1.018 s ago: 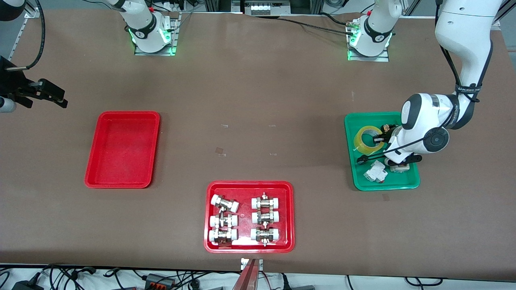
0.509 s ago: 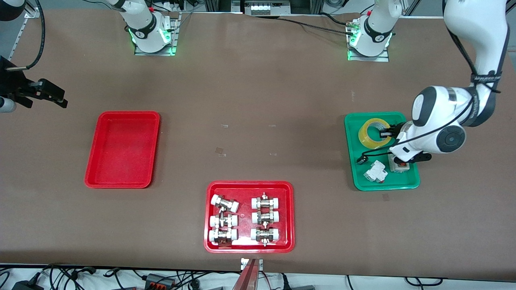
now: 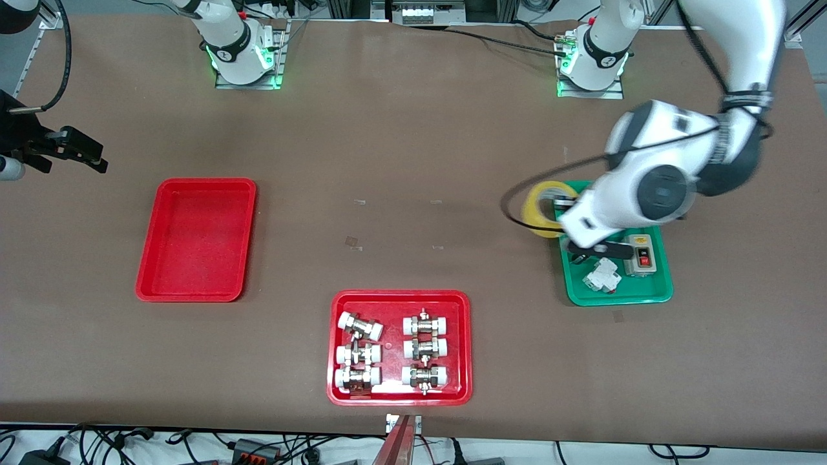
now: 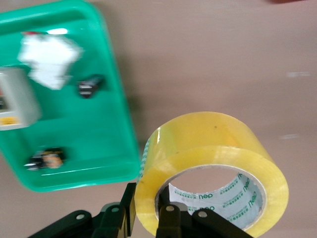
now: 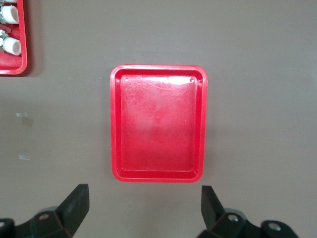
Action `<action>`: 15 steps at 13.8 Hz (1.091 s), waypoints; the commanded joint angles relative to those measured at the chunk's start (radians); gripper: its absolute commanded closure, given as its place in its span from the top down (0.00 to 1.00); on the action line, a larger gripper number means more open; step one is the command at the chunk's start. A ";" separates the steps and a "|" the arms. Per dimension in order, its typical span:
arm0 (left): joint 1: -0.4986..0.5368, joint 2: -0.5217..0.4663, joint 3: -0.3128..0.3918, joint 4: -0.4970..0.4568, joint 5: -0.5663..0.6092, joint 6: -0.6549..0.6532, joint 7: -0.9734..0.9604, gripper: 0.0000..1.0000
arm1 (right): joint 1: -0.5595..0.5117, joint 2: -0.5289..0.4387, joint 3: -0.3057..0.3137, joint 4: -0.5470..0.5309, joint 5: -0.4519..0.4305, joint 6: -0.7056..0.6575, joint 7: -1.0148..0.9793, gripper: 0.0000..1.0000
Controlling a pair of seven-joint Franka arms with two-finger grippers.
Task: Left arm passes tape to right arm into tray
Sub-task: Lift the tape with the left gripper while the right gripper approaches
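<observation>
Tape (image 3: pixel 546 208) is gripped by the left pincer (image 3: pixel 561 213), jaws clamped across the ring wall, one inside the hole, and is held in the air over the green tray's (image 3: pixel 619 294) edge toward the right arm's end of the desk (image 3: pixel 413 142). Ring is carried tilted, hole partly facing up. Right pincer (image 5: pixel 143 208) is fully open, empty, waiting above the red tray (image 5: pixel 158 124), well apart from the tape. Handover judged not yet started: the tape must be carried across the desk toward the right pincer.
</observation>
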 commanded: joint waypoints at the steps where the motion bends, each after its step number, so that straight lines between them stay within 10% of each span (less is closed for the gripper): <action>1: -0.113 0.156 0.001 0.177 -0.038 -0.023 -0.116 0.01 | 0.016 0.062 0.003 0.007 -0.001 -0.013 -0.003 1.00; 5: -0.202 0.323 0.001 0.416 -0.041 -0.016 -0.239 0.01 | 0.076 0.134 0.015 0.007 0.066 -0.069 -0.029 1.00; 15: -0.305 0.337 0.000 0.418 -0.361 0.369 -0.292 0.02 | 0.182 0.300 0.018 0.014 0.630 0.055 -0.124 1.00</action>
